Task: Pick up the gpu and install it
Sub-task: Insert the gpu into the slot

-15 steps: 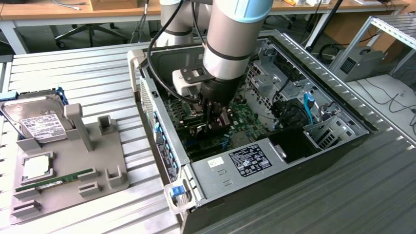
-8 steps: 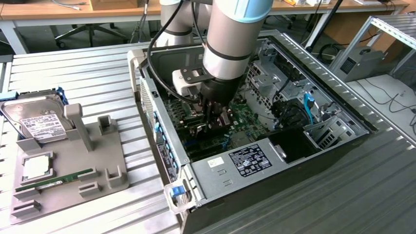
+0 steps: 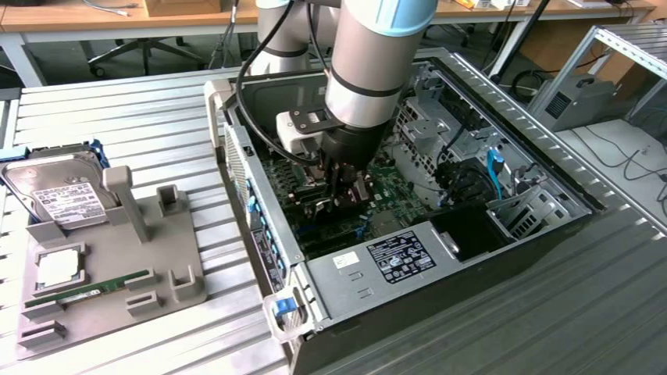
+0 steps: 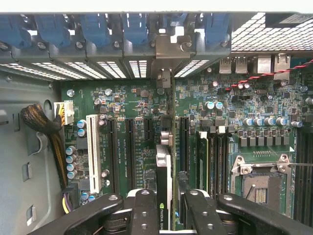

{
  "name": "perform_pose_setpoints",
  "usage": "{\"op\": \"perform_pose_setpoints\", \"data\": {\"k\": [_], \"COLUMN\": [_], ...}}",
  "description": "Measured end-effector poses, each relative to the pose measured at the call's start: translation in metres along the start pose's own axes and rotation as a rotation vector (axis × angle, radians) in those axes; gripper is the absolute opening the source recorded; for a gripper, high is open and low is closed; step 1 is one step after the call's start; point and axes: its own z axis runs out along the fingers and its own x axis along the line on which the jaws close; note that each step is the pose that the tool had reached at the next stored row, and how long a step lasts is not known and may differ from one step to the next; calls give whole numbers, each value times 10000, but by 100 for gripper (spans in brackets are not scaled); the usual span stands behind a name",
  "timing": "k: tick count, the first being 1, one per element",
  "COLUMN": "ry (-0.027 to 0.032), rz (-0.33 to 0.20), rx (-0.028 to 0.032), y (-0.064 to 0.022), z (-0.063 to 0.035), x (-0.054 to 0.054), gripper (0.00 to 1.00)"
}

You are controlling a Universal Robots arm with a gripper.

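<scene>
The gpu stands on edge inside the open computer case, a thin dark card seen edge-on above the green motherboard. Its silvery bracket reaches the row of rear slot openings. My gripper is shut on the card, with one black finger on each side of it. In the exterior view the gripper is lowered deep into the case over the motherboard's expansion slots, and its body hides most of the card.
A grey parts tray lies at the exterior view's left with a hard drive, a processor and a green memory stick. Case walls, a drive cage and cables crowd around the gripper.
</scene>
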Motion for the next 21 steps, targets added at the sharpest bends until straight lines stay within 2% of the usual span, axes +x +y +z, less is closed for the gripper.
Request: {"op": "perform_pose_setpoints", "data": {"k": [9, 21], "ry": [6, 2], "rz": [341, 348], "rx": [15, 30], "y": [4, 42], "z": [2, 7], "x": [0, 1], "gripper": [26, 26]}}
